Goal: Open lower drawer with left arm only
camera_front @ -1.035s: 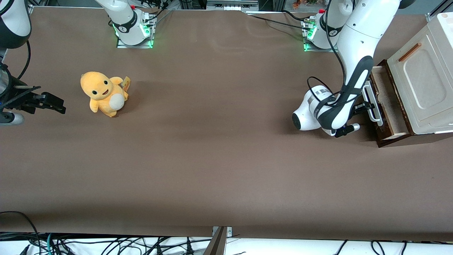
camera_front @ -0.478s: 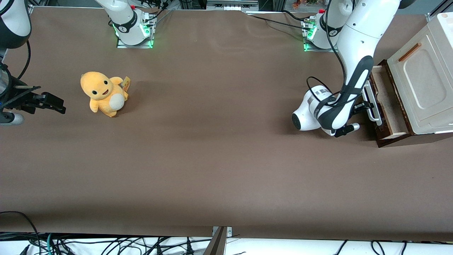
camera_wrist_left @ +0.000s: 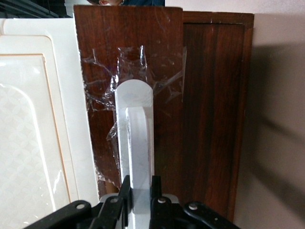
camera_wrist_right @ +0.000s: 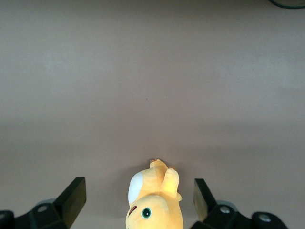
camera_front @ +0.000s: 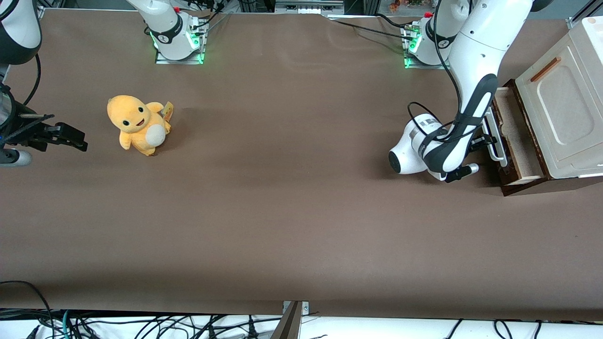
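While the left arm is reaching low over the brown tabletop, we are seeing its gripper pinching the white handle of the lower drawer. That drawer is sitting partly pulled out beneath a cream panel, at the working arm's end.

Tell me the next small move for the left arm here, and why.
Probably keep pulling straight out, toward the parked arm's end. The gripper is shut on the white handle, and the lower drawer shows only part of its beige inside.
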